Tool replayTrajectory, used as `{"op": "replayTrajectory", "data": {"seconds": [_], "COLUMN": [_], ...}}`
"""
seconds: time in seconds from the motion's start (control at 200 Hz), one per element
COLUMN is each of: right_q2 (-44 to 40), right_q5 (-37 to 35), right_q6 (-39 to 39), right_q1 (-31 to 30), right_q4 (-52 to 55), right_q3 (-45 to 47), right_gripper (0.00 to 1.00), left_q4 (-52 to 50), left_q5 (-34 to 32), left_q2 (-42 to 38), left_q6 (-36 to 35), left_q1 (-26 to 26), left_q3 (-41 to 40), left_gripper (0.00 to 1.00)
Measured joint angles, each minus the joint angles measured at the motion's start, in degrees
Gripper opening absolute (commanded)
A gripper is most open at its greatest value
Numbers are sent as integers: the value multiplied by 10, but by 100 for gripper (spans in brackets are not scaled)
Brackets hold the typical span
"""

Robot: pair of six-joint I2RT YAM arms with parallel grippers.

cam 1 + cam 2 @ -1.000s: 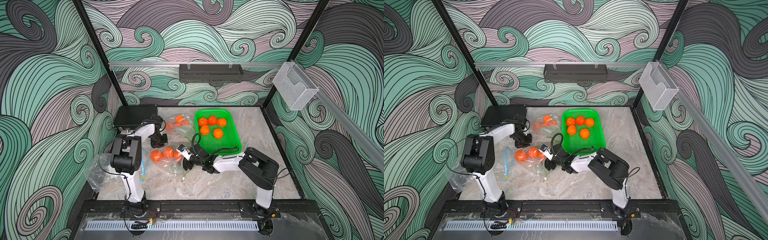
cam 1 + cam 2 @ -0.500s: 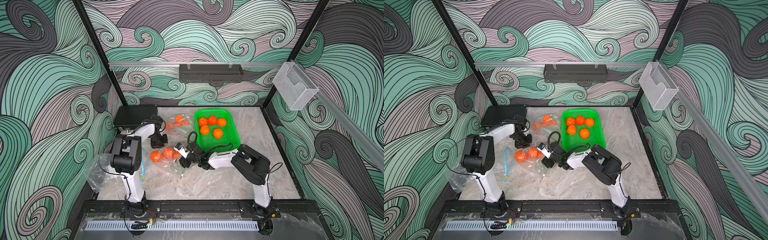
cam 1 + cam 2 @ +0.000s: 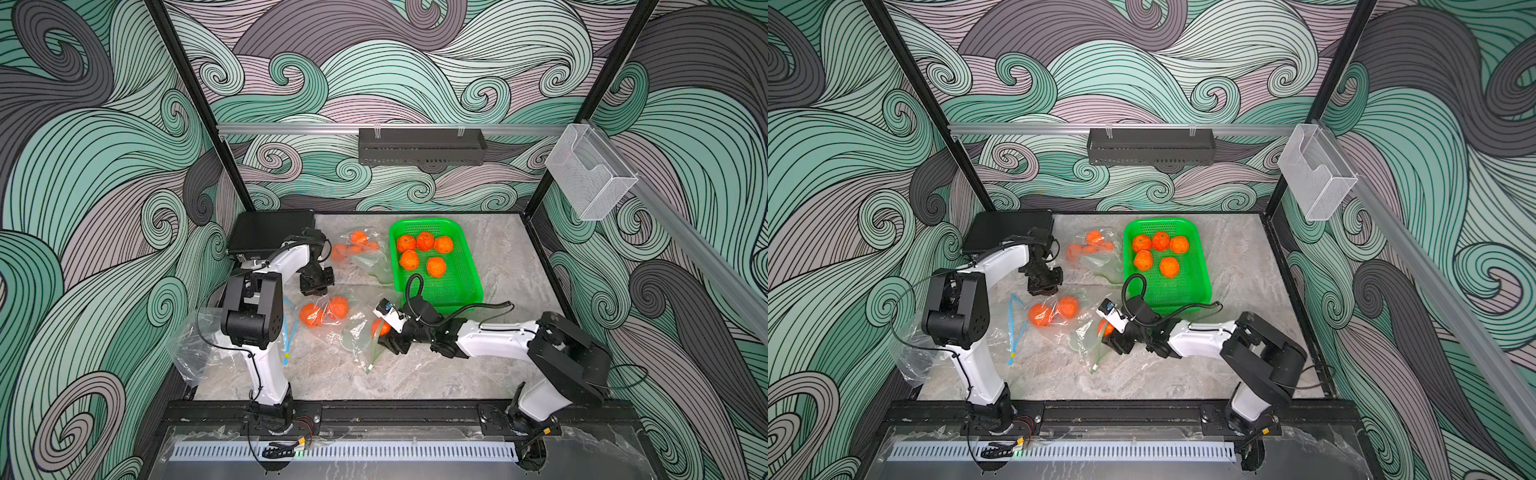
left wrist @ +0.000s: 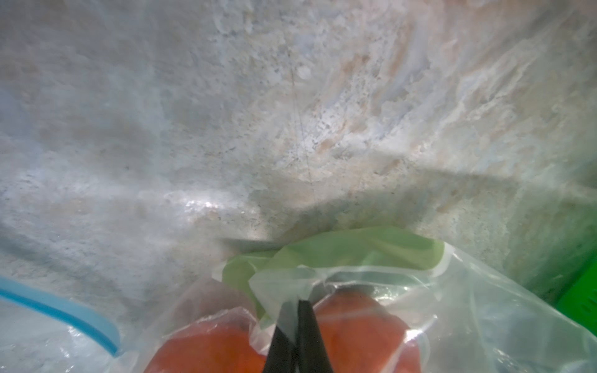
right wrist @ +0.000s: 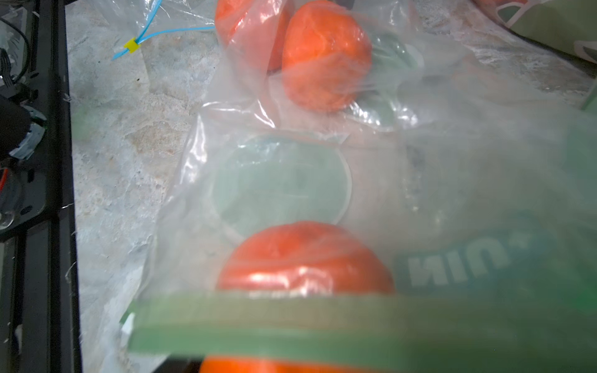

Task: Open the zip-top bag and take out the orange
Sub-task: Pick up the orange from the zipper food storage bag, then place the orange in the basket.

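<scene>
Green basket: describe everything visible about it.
The green basket is a shallow rectangular tray of bright perforated plastic, with rounded corners and a raised rim. It sits flat on the marbled table toward the back, on the right arm's side. Five loose oranges lie in its far half; its near half is bare. A clear bag lies against its wall on the left arm's side. The right arm's black cable loops over its near rim.

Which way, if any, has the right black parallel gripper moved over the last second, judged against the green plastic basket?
Yes. In both top views the right gripper has drawn rightward and frontward, farther from the near edge of the green plastic basket.
</scene>
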State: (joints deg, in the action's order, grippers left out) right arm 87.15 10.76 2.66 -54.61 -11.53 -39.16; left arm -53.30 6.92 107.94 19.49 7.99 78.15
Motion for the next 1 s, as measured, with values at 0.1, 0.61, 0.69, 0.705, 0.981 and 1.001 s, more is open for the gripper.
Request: {"op": "replayTrajectory", "data": {"seconds": [0.1, 0.61, 0.69, 0.705, 0.981, 1.001], "right_q2": [-60, -110, -73, -66, 57, 65], "right_q5": [-5, -76, -95, -98, -126, -127], "right_q6": [-2, -63, -66, -67, -65, -65], "right_q1": [2, 228, 266, 272, 349, 351], "right_q4": [55, 289, 312, 315, 395, 399], "right_q3": [0, -192, -225, -229, -271, -275], "right_gripper": [46, 44, 44, 44, 43, 43], "left_q4": [-7, -12, -12, -12, -12, -12], "left_q5": [-3, -3, -3, -3, -3, -3], "left_q2": [1, 7, 7, 7, 7, 7], "left_q6": [0, 0, 0, 0, 0, 0], "left_q1": [0, 0, 0, 0, 0, 0], "left_q3": [0, 0, 0, 0, 0, 0], "left_gripper": [0, 0, 0, 0, 0, 0]}}
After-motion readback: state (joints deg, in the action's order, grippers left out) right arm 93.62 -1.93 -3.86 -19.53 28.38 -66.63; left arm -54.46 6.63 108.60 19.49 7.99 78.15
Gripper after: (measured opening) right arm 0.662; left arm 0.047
